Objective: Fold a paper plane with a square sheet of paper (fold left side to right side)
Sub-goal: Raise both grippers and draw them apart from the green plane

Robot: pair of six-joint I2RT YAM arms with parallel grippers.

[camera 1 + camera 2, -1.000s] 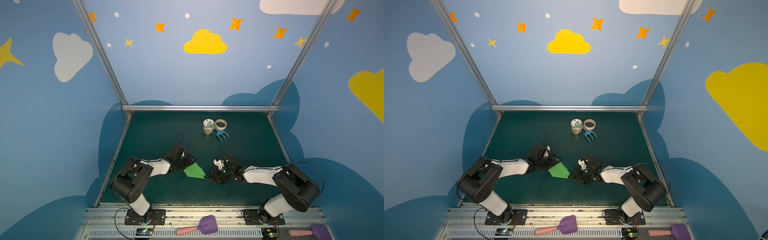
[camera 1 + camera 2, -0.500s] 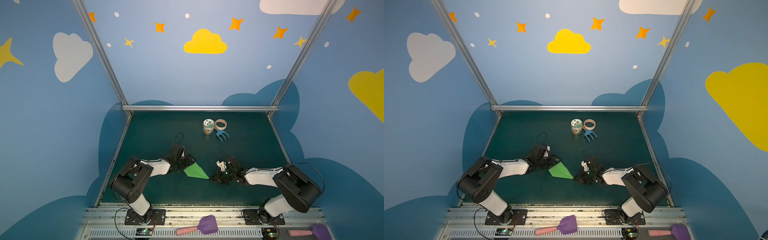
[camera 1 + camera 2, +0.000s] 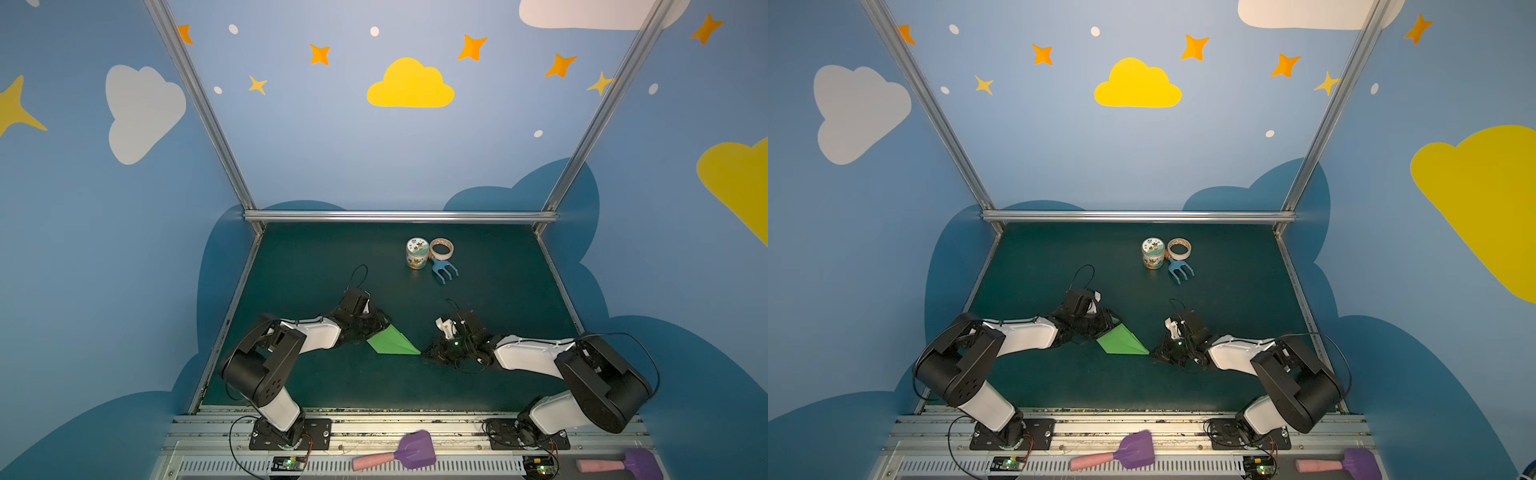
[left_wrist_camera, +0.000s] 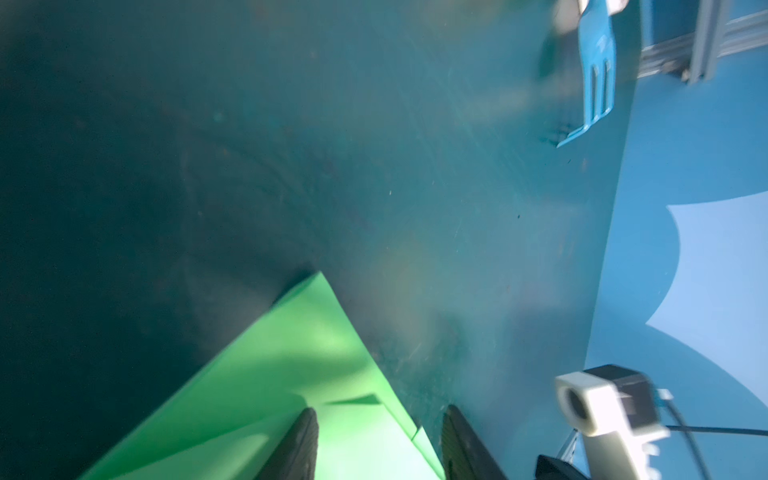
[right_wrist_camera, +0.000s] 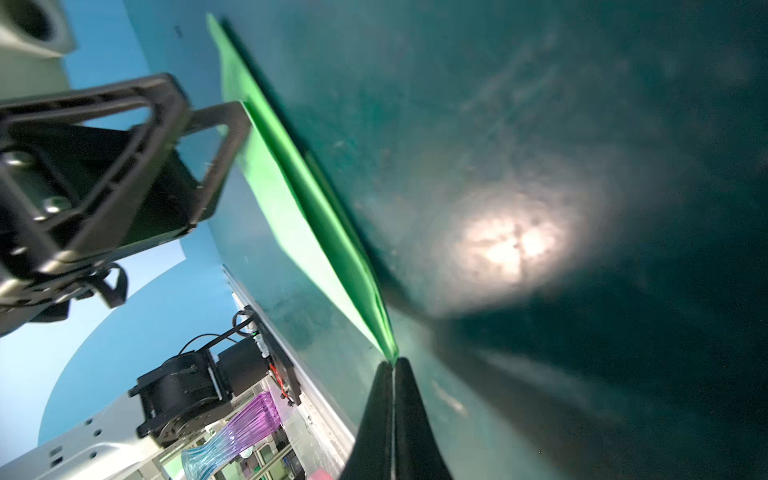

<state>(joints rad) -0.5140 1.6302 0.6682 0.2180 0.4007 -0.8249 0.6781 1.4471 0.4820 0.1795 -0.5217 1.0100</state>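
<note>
- Green table (image 3: 498,299) carries the plane (image 3: 390,343); my left end effector (image 4: 380,411) straddles its edge, half-spread.
- Closed at the nose, my right end effector (image 5: 392,365) could crumple it if I push.

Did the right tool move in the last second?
Yes: against the blue rake, the right tool slid rightward, back to the tip of the paper plane.

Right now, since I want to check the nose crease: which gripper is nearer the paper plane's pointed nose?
Right. The right gripper, shut, meets the nose tip of the paper plane. The left gripper is open over its wide tail end.
</note>
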